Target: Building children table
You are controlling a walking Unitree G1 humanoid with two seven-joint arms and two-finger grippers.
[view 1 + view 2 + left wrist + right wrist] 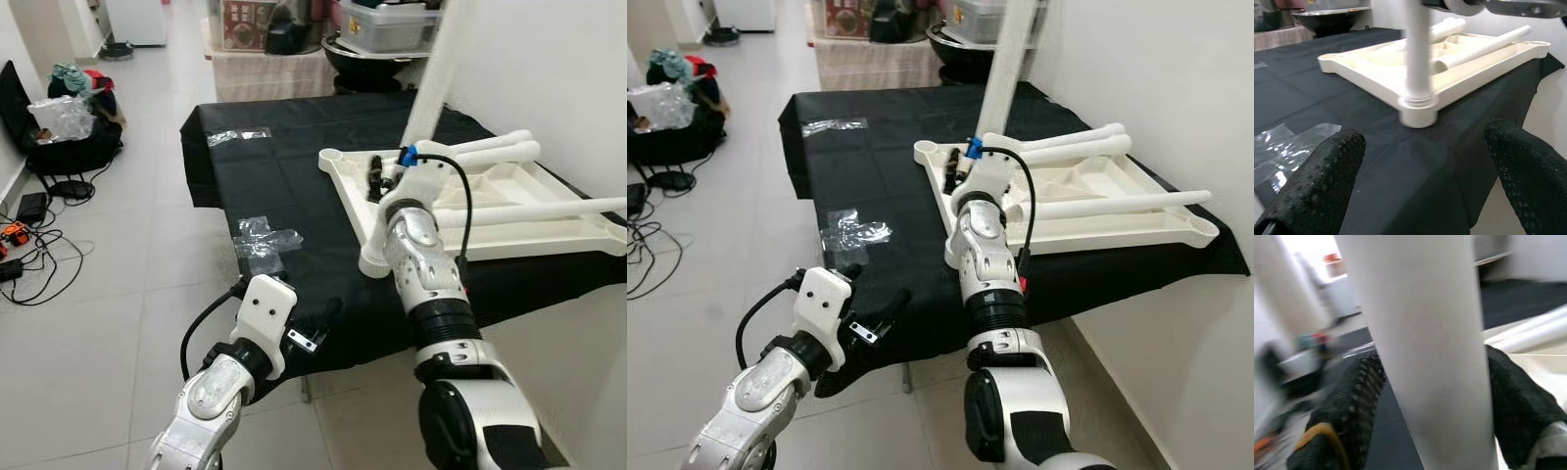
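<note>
Right gripper (1430,396): closed around a white table leg (1420,347); in the right wrist view a black finger (1352,401) sits on each side of the tube, pressed against it
Held leg: stands upright over the upturned tabletop; the head views show it as a tall white tube (431,73) rising past the top of the picture, above the blue-tipped wrist
Left gripper (1420,171): fingers spread wide apart, nothing between them, hovering near the front edge of the black cloth (284,186); in the left eye view it sits low at the cloth's hanging edge (313,328)
Tabletop (509,211): white, lying upside down on the cloth, toward the wall side
Fitted leg: the left wrist view shows an upright leg (1417,54) seated in the near corner socket (1418,110)
Loose legs: several white tubes (1122,204) lie across the tabletop's underside
Plastic wrap (263,240): clear crumpled sheets on the cloth, one near the front, another further back
Floor: bags and cables (59,127) well apart from the table, seen from the head views
</note>
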